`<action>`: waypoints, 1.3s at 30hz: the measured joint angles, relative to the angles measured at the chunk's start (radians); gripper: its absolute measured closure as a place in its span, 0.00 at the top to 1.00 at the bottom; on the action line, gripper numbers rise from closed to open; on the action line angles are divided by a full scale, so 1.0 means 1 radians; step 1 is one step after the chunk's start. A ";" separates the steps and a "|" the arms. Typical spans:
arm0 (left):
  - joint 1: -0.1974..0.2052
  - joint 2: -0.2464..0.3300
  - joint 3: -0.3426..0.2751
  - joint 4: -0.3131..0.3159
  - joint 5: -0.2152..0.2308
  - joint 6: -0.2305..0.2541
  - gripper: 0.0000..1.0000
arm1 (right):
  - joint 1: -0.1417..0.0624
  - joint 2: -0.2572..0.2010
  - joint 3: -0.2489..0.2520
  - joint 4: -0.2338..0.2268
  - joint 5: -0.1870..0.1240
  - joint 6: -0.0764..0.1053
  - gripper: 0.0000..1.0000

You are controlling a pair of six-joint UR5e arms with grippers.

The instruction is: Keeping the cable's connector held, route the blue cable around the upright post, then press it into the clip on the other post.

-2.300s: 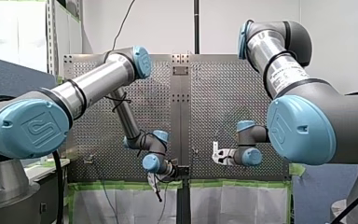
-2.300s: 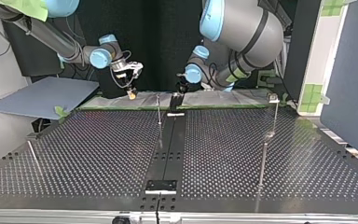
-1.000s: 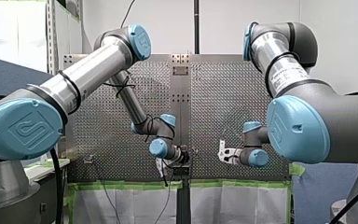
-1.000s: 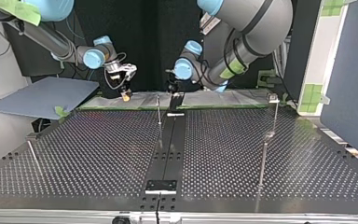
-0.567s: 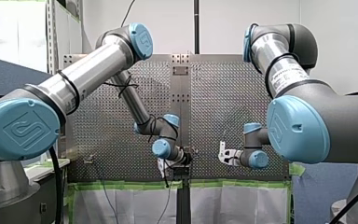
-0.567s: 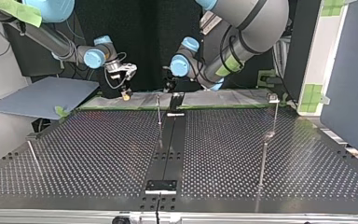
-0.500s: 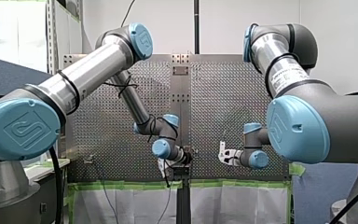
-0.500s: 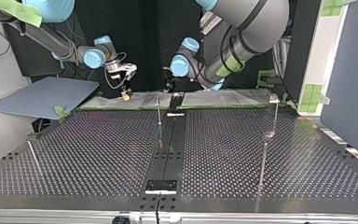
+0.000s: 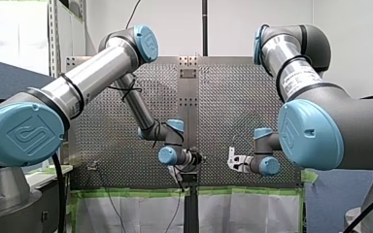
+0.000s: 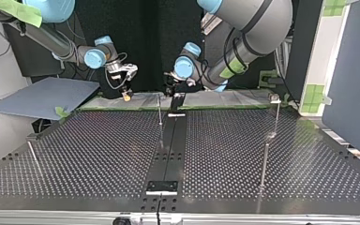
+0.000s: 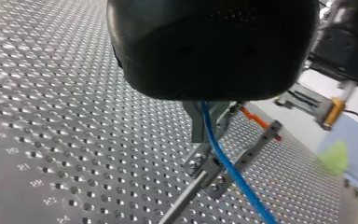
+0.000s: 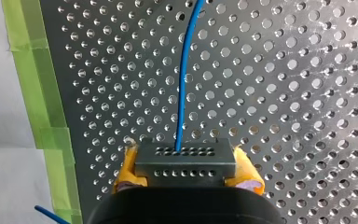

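In the left wrist view my black left gripper [image 11: 209,133] has its metal fingers [image 11: 197,125] shut on the blue cable [image 11: 233,172], which runs on past a bracketed metal post [image 11: 200,170] just under it. The right wrist view shows my right gripper [image 12: 185,156] with yellow pads [image 12: 127,164] shut on the grey connector [image 12: 185,164]; the blue cable [image 12: 183,74] leaves it straight ahead over the perforated plate. In the top view my right gripper [image 10: 127,93] hangs at the far left, and my left gripper [image 10: 171,89] is near the thin upright post [image 10: 160,110].
A taller post [image 10: 276,115] stands at the top view's right, and a short leaning rod [image 10: 33,157] at its left. Green tape [image 12: 51,116] lines the perforated table's [image 10: 98,154] far edge. A dark centre strip [image 10: 171,140] runs across the table.
My left gripper has swung with the cable toward the front view's right and a little upward, its wrist turning. My right gripper has held still over the last second.
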 joint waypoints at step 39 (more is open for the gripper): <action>-0.009 -0.028 0.000 0.011 -0.041 -0.003 0.00 | 0.004 0.001 0.000 0.001 0.000 0.000 0.00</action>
